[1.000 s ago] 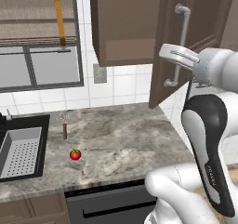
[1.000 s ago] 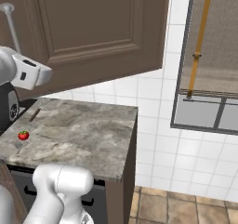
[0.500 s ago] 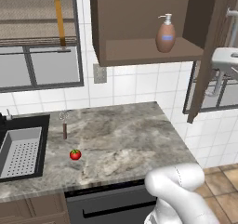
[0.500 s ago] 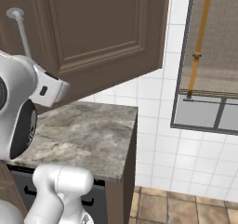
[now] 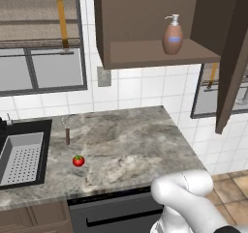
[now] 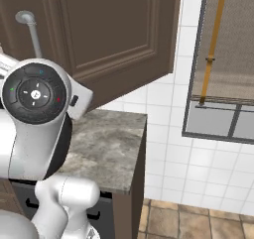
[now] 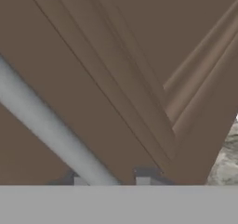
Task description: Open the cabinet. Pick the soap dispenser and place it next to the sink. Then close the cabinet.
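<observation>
Cabinet [image 5: 145,24] door [image 6: 114,29] swung open; pincer [image 7: 111,180] straddles the handle [image 7: 46,125] (grip unclear) and could snag at 6 o'clock.

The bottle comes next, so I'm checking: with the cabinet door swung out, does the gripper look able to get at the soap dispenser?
Probably yes. The cabinet door stands wide open and the soap dispenser stands alone near the shelf's front edge. But the gripper is at the door handle, so it must leave the door first.

Even, bright rendered light, no glare; soft shadow under cabinet [image 5: 145,29] shelf; counter [image 5: 121,145] evenly lit; hand view soft, blurred at close range; base views sharp
</observation>
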Robot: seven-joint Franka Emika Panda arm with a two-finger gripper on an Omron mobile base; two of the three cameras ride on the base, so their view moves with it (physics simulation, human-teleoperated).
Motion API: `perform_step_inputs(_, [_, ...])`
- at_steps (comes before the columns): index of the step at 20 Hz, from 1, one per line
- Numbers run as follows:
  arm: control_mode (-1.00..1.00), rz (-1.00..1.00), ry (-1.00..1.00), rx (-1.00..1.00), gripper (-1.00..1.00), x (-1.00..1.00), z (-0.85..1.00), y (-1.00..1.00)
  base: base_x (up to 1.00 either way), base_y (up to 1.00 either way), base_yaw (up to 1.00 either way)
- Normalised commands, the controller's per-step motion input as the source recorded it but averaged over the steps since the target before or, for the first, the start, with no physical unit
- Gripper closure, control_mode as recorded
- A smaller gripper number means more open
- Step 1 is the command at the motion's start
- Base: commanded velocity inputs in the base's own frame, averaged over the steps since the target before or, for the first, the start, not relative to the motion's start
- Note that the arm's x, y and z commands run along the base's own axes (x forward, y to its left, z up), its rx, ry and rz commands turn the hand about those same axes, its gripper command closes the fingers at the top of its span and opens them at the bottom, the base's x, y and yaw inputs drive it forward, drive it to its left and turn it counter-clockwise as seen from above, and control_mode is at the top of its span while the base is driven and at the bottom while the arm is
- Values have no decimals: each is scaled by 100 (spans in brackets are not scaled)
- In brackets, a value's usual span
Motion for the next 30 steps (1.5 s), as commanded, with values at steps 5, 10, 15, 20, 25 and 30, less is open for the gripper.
perform_step_inputs(5, [-100, 4, 0, 12, -100, -55, -20, -2, 0, 0, 0])
perform_step_inputs(10, [-100, 2, 1, 11, -100, -57, -24, -10, 0, 0, 0])
perform_step_inputs(15, [-100, 7, 0, 11, -100, -30, -35, -8, 0, 0, 0])
perform_step_inputs(20, [-100, 3, 7, 12, -100, -34, -9, 22, 0, 0, 0])
perform_step_inputs(25, [-100, 0, 21, 8, -100, -9, 0, 57, 0, 0, 0])
perform_step_inputs(30, [-100, 0, 26, 10, -100, 6, -3, 53, 0, 0, 0])
